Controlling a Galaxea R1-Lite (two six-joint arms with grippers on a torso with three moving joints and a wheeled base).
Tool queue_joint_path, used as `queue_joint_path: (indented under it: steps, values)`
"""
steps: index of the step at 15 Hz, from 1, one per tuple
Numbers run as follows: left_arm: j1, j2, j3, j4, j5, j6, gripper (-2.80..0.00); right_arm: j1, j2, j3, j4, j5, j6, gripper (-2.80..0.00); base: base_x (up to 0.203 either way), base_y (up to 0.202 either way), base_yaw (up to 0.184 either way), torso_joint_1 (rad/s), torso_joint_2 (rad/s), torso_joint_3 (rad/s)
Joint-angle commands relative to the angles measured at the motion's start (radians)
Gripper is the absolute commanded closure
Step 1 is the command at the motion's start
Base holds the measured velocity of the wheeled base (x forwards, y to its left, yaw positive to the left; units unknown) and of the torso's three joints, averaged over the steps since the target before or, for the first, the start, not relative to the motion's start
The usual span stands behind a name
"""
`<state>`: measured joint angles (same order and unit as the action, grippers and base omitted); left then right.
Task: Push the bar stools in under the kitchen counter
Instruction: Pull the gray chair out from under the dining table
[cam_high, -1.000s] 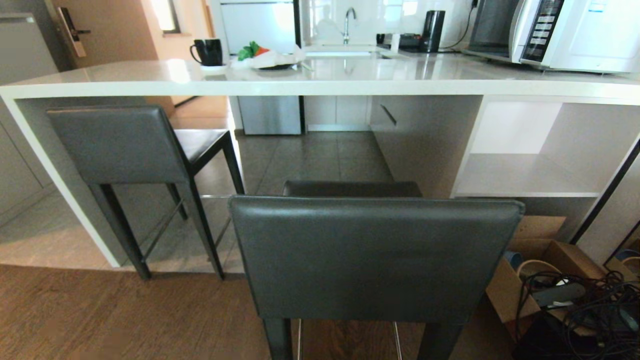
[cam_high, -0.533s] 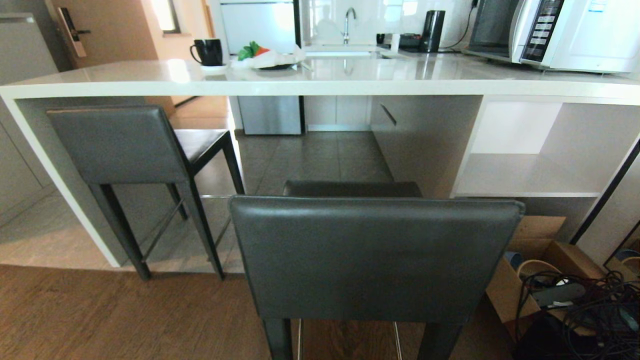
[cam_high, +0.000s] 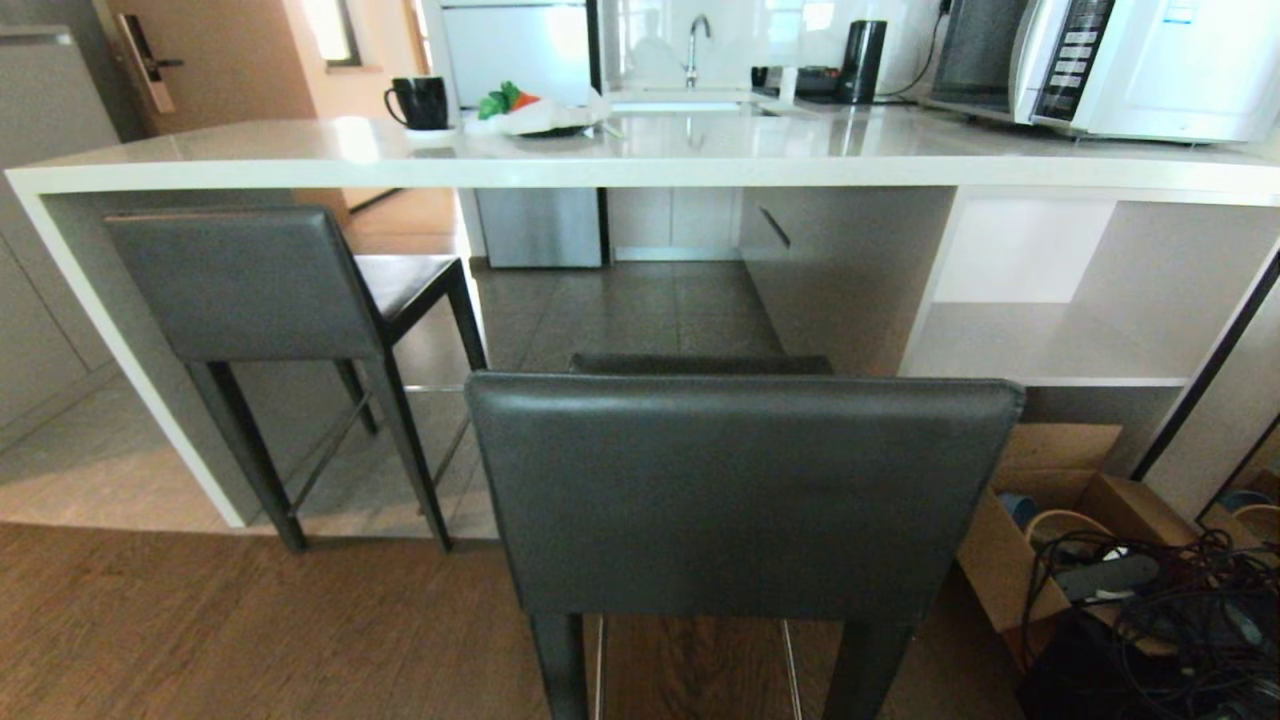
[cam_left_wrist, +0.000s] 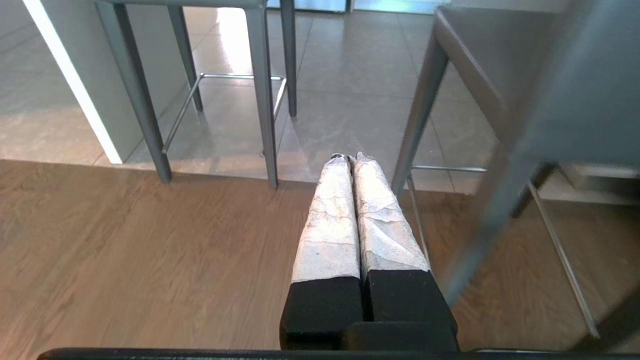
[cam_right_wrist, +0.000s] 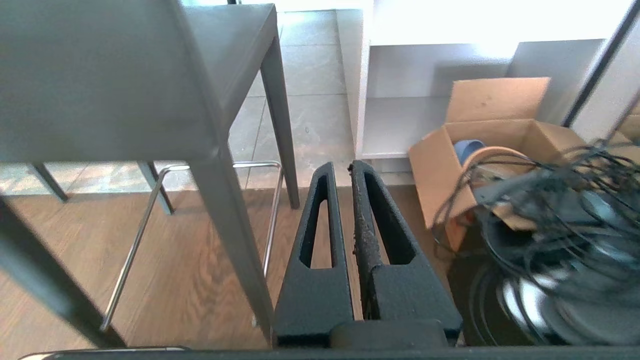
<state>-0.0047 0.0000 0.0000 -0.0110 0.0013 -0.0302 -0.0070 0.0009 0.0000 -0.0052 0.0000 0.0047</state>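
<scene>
Two dark grey bar stools face the white kitchen counter (cam_high: 640, 170). The left stool (cam_high: 240, 285) has its seat under the slab and its backrest at the front edge. The near stool (cam_high: 740, 490) stands out on the wood floor, its backrest filling the lower middle of the head view. Neither arm shows there. My left gripper (cam_left_wrist: 350, 157) is shut and empty, low beside the near stool's legs (cam_left_wrist: 420, 120). My right gripper (cam_right_wrist: 340, 165) is shut and empty on that stool's (cam_right_wrist: 100, 75) other side.
An open cardboard box (cam_high: 1040, 530) and a tangle of black cables (cam_high: 1180, 620) lie on the floor at the right, below the counter's open shelf (cam_high: 1040, 345). A microwave (cam_high: 1130, 60), a kettle (cam_high: 865, 60) and a black mug (cam_high: 420, 102) stand on the counter.
The whole head view has shifted a little, so the camera has moved; the near stool now looks slightly smaller and higher in the picture.
</scene>
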Motion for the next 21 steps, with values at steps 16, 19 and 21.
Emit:
queue_joint_path:
  steps: [16, 19, 21]
  values:
    - [0.000, 0.002, 0.003, 0.000, 0.000, 0.000, 0.00, -0.001, 0.001, 0.000, -0.001, 0.000, 0.000, 0.00, -0.016, 0.031, -0.002, 0.000, 0.00, 0.001]
    - [-0.001, 0.002, 0.003, -0.001, 0.000, 0.000, 0.00, -0.001, 0.001, 0.000, 0.001, 0.000, 0.000, 0.00, 0.000, 0.198, -0.001, 0.004, 0.00, 0.003]
    - [0.000, 0.002, 0.003, 0.000, 0.000, 0.000, 0.00, 0.001, 0.001, 0.000, -0.001, 0.000, 0.000, 0.00, 0.000, 0.196, -0.002, 0.006, 0.00, 0.002]
